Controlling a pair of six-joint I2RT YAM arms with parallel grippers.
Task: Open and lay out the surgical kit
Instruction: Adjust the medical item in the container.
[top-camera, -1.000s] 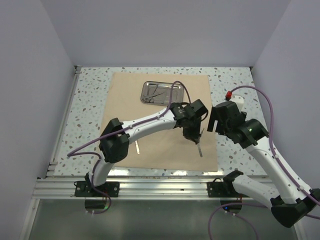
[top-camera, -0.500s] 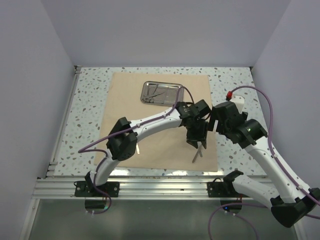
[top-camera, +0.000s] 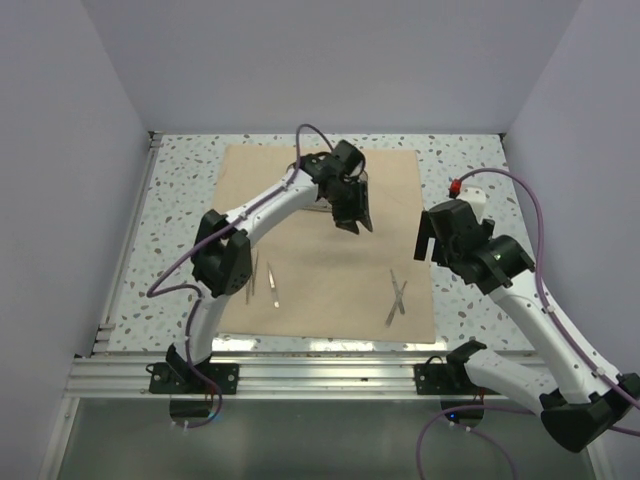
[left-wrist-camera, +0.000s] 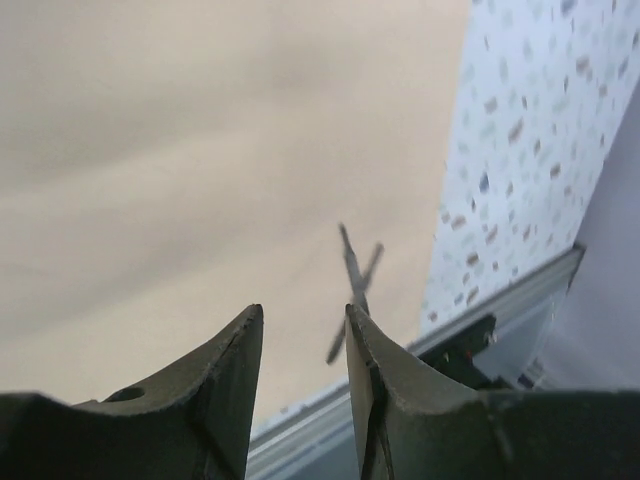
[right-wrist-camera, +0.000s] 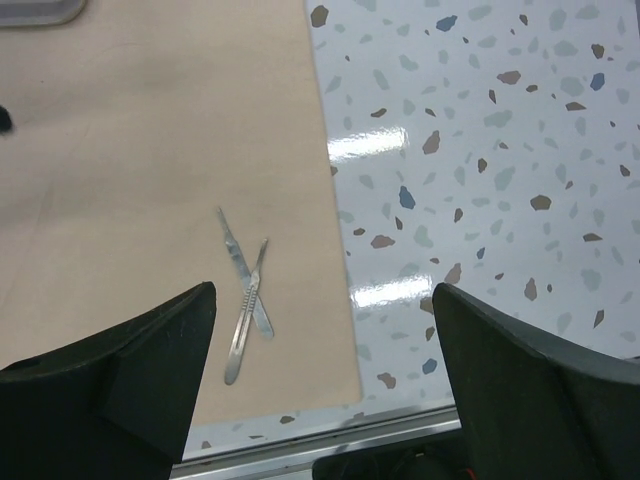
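The beige cloth wrap (top-camera: 320, 270) of the surgical kit lies spread flat on the table. Two thin silver instruments (top-camera: 397, 297) lie crossed near its front right corner, also seen in the wrist views as crossed instruments (right-wrist-camera: 245, 295) and crossed instruments (left-wrist-camera: 352, 285). Three more instruments (top-camera: 262, 280) lie by the cloth's left edge. My left gripper (top-camera: 350, 222) hangs over the back of the cloth, open with nothing between its jaws (left-wrist-camera: 303, 320). The arm hides most of the steel tray; one tray corner (right-wrist-camera: 35, 10) shows. My right gripper (top-camera: 425, 240) stands wide open above the cloth's right edge (right-wrist-camera: 322, 295).
The speckled tabletop (top-camera: 470, 180) surrounds the cloth, with walls on three sides. A metal rail (top-camera: 320, 365) runs along the near edge. A red and white fitting (top-camera: 465, 192) sits by the right arm, with a purple cable looping over it.
My left gripper opened and left an instrument crossed over another at the front right. It then swung back over the rear of the cloth. The right gripper widened slightly.
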